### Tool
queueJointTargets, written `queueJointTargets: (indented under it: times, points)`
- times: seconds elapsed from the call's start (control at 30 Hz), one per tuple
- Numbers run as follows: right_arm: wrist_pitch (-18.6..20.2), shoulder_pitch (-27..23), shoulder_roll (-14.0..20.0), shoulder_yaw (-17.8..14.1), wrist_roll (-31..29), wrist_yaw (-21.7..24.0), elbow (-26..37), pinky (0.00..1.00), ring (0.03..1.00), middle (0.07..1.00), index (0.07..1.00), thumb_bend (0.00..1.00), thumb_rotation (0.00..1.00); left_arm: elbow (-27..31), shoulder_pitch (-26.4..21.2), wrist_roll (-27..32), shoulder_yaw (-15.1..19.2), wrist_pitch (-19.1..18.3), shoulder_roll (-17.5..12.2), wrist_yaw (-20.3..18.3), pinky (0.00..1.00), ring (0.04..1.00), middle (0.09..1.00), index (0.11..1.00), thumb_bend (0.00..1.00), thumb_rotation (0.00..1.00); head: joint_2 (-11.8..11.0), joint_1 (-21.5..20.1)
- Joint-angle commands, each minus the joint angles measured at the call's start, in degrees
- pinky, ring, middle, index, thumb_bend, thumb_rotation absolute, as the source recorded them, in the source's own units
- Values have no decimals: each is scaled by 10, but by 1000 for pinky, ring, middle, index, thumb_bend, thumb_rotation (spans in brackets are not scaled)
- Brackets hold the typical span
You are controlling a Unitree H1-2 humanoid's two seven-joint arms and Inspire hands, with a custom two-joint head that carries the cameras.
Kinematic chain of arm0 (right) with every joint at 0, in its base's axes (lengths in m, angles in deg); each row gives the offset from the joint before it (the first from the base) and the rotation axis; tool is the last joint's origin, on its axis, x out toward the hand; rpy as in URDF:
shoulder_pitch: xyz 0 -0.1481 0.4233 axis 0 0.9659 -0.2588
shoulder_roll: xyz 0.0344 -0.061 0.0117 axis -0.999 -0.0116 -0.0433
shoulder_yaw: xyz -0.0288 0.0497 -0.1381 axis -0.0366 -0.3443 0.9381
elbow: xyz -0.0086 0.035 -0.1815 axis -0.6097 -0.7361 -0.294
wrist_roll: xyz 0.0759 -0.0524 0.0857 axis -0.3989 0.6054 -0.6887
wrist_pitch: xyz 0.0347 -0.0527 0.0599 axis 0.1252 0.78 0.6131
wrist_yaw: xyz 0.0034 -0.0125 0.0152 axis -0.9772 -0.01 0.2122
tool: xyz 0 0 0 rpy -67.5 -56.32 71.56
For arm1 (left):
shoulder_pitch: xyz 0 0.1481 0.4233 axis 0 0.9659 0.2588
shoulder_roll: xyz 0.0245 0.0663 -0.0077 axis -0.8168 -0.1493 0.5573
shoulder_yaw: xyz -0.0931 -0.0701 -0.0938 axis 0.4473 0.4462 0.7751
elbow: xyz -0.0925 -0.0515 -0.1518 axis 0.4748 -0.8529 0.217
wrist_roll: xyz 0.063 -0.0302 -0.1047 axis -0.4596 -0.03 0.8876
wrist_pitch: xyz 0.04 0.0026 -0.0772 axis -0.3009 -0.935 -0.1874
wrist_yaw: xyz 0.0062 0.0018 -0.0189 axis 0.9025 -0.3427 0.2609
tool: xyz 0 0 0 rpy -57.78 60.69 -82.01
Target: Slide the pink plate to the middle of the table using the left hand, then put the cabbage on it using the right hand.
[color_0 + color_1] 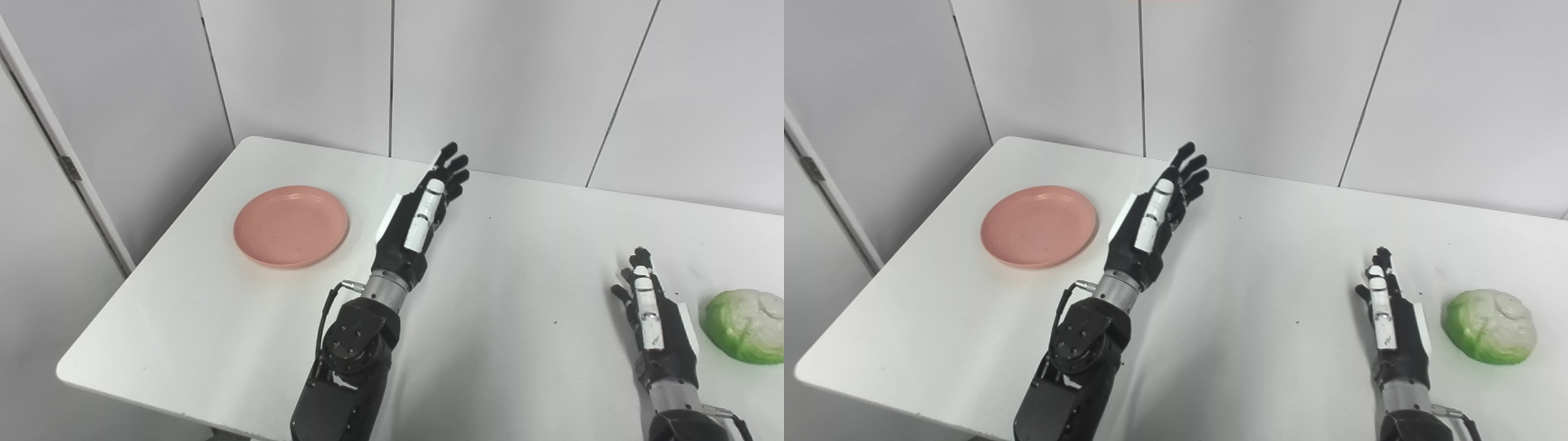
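Note:
A pink plate point(291, 226) lies flat on the left part of the white table point(502, 257); it also shows in the right eye view point(1039, 226). My left hand point(422, 208) is raised above the table just right of the plate, fingers stretched out and apart, holding nothing. A green and white cabbage point(746, 325) sits near the table's right edge. My right hand point(649, 309) is just left of the cabbage, apart from it, fingers straight and empty.
Grey wall panels stand behind the table. A door frame with a hinge point(69, 167) is at the far left. The table's rounded front left corner point(67, 367) is near. Bare tabletop lies between the two hands.

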Motion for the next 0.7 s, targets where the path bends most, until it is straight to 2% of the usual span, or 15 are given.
queueJointTargets:
  times: [0.0,0.3,0.6,0.67]
  points:
    - [-9,-9,5,-3,1,3,19,997,978,991,984,175,1000,35,-16,-7,7,9,-6,10,957,943,952,939,459,1000,1,2]
    - [-6,-9,13,-2,-4,10,20,1000,982,994,993,179,1000,79,-25,-19,53,7,-24,54,940,928,939,936,468,1000,4,11]
    - [4,-10,14,-6,-10,14,29,1000,988,1000,1000,166,1000,76,-42,6,121,30,-51,91,977,956,961,952,452,1000,5,27]
    - [2,-10,12,-9,-10,12,27,998,977,990,991,162,1000,73,-45,4,134,35,-55,103,953,949,958,951,451,1000,5,27]
